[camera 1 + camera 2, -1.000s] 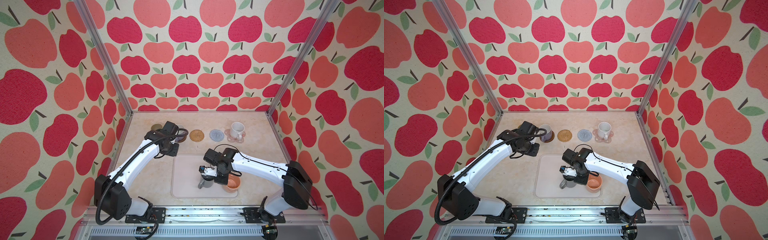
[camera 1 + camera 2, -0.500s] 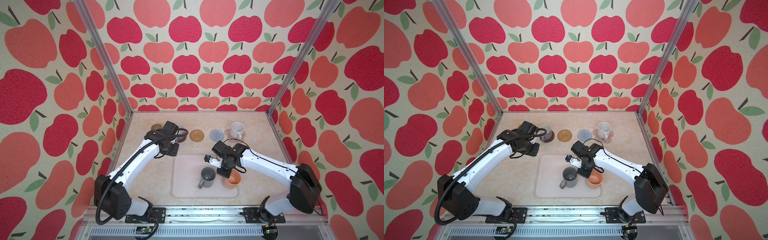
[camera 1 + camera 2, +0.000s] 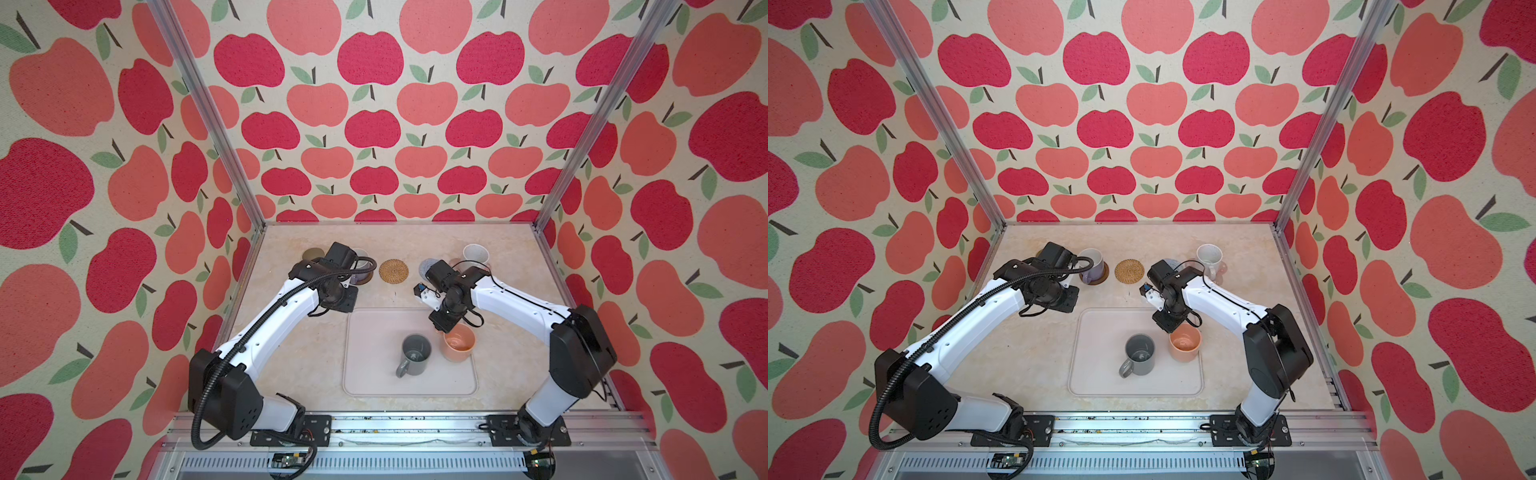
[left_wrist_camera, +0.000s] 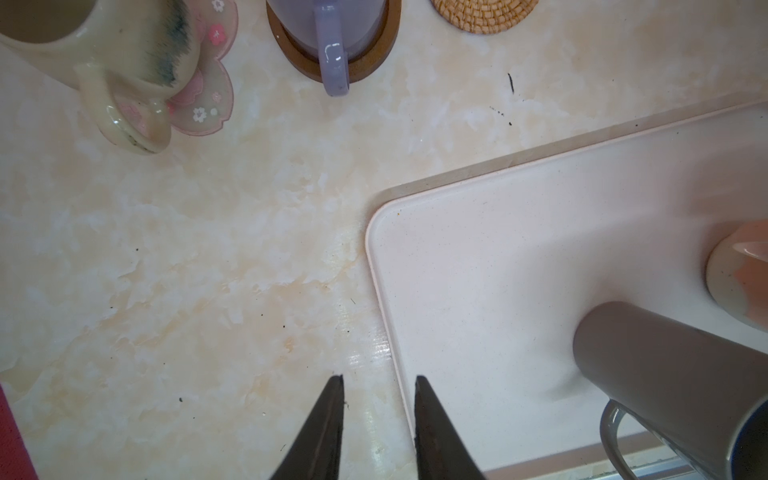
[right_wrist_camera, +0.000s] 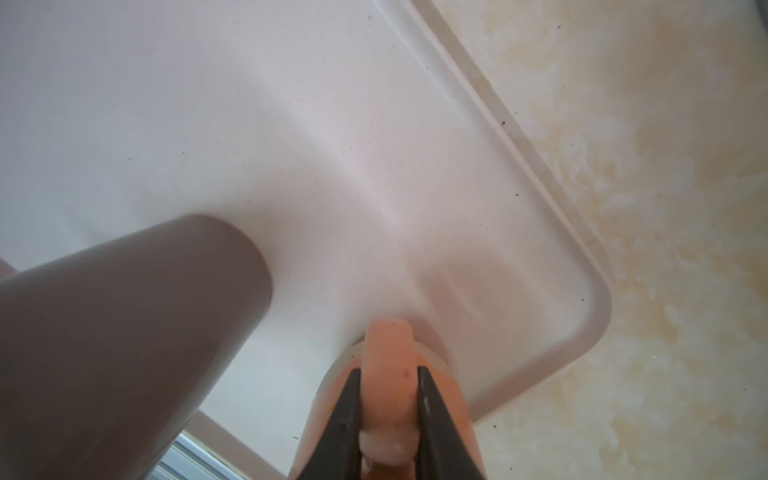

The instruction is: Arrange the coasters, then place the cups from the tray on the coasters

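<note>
Peach-orange cup | handle is pinched by right gripper (tray beneath) | rattan coaster is seen beyond far rim, leftward | left gripper is held narrow, empty

On the tray you have the dark grey mug and the peach-orange mug side by side. Your right end effector sits at the peach-orange mug's far rim. Beyond the tray lies the rattan coaster.
</note>
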Motion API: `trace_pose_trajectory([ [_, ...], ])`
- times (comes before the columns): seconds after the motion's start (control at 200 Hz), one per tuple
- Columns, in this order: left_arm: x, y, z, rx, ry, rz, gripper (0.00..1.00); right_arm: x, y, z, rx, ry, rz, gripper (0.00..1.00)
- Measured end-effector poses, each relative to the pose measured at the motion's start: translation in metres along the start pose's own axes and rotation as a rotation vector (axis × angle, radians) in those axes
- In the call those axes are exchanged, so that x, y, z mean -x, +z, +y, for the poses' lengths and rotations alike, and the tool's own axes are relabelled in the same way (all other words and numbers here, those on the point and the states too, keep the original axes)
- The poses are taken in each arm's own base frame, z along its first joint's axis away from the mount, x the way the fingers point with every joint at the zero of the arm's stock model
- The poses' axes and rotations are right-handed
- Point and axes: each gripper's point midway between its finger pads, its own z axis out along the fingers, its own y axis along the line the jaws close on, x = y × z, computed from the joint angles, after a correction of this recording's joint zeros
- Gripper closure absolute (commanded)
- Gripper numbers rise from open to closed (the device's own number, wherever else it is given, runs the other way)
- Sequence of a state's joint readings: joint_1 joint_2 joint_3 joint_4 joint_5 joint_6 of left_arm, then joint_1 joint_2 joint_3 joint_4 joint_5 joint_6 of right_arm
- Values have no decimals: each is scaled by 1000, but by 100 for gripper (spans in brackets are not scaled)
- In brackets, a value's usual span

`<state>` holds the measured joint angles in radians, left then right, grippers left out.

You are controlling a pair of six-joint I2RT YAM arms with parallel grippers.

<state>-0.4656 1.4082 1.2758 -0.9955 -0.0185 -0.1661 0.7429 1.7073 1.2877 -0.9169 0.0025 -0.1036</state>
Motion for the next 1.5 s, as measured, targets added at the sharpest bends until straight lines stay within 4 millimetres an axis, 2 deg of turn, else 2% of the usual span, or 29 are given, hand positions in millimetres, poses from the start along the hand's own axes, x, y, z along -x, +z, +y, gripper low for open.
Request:
trace_pose_trajectory([
  [0.19,-3,3,5,7,-13,10,69,16,-1,-12,-21,95,-15,81],
  [0.58,-8,6,11,13,-30,15,69,26,-9,-49,-18,384,-88,75],
  [0.765,-9,7,12,14,-31,19,69,33,-10,-55,4,461,-122,65],
  [0.895,-9,8,13,15,-35,17,69,36,-11,-58,22,494,-140,64],
  [1.221,-8,8,11,7,-36,14,69,23,-12,-67,-9,526,-138,64],
  [1.501,-8,8,11,6,-35,15,69,-1,-25,-85,-79,575,-150,59],
])
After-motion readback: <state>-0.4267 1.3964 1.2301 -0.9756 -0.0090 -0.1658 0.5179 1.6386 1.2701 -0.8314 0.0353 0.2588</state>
